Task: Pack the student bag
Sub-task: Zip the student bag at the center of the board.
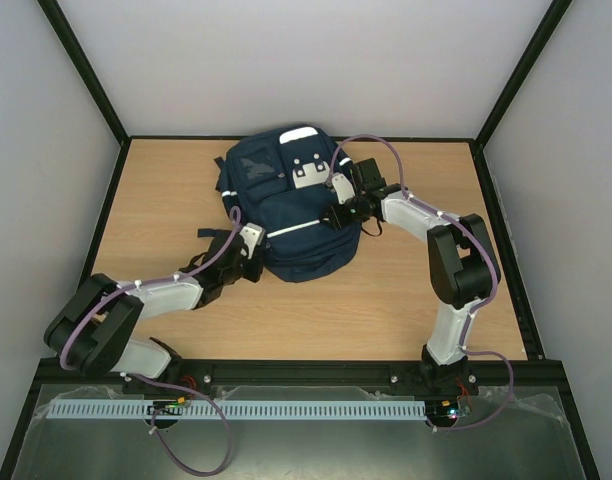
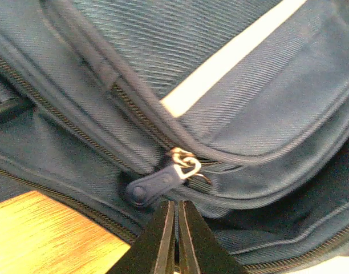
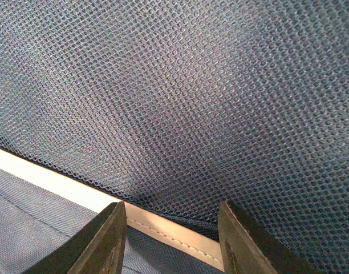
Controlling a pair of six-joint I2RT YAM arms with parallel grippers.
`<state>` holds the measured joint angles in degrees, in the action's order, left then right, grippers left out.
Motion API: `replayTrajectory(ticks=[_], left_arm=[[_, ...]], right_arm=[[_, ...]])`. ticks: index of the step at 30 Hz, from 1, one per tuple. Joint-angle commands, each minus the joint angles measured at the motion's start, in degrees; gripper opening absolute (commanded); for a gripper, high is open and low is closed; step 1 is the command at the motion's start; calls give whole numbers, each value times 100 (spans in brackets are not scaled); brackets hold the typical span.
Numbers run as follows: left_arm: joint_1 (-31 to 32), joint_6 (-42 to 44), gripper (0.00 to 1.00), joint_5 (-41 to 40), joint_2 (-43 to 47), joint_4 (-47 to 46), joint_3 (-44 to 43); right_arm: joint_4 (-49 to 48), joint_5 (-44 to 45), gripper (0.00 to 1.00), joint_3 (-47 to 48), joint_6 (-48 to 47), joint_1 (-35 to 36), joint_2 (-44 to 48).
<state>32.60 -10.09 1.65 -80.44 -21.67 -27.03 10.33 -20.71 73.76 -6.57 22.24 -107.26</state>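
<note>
Student bag lies flat on the wooden tabletop, towards the far side and about midway between the side walls, with its grey patches facing up. The left arm reaches its lower left corner, and the right arm comes in against its right edge.

From the left wrist, the left jaws are clenched together with nothing between them. Their tips sit just below a dark zipper pull hanging from a metal ring. A white stripe crosses the navy fabric above.

From the right wrist, the right jaws are released and spread apart, close against a blue mesh panel. A pale trim band runs across beneath it.
</note>
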Motion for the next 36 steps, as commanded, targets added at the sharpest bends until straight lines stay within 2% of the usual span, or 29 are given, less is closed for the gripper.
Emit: replayTrajectory(ticks=[1, 2, 4, 6, 8, 13, 17, 19, 28, 36], left_arm=[[74, -28, 2, 223, 119, -56, 73], [87, -28, 2, 158, 121, -30, 67], [129, -5, 9, -67, 144, 21, 54], [194, 71, 30, -349, 179, 54, 68], [255, 196, 41, -469, 206, 68, 71], [390, 412, 43, -1008, -198, 362, -287], [422, 526, 40, -1052, -561, 332, -437], [438, 586, 35, -1044, -716, 319, -509], [474, 488, 3, -1156, -737, 383, -597], [529, 95, 2, -757, -213, 717, -503]], right_arm=[[338, -113, 44, -89, 50, 17, 59], [343, -111, 44, -99, 44, 22, 67], [338, -118, 44, -102, 39, 17, 69], [346, -127, 44, -106, 48, 19, 69], [345, -141, 44, -112, 50, 17, 79], [347, -179, 44, -109, 68, 17, 82], [355, -188, 44, -123, 68, 18, 58], [356, -190, 44, -117, 67, 17, 60], [365, -196, 44, -118, 50, 17, 27], [387, -218, 44, -100, 48, 17, 0]])
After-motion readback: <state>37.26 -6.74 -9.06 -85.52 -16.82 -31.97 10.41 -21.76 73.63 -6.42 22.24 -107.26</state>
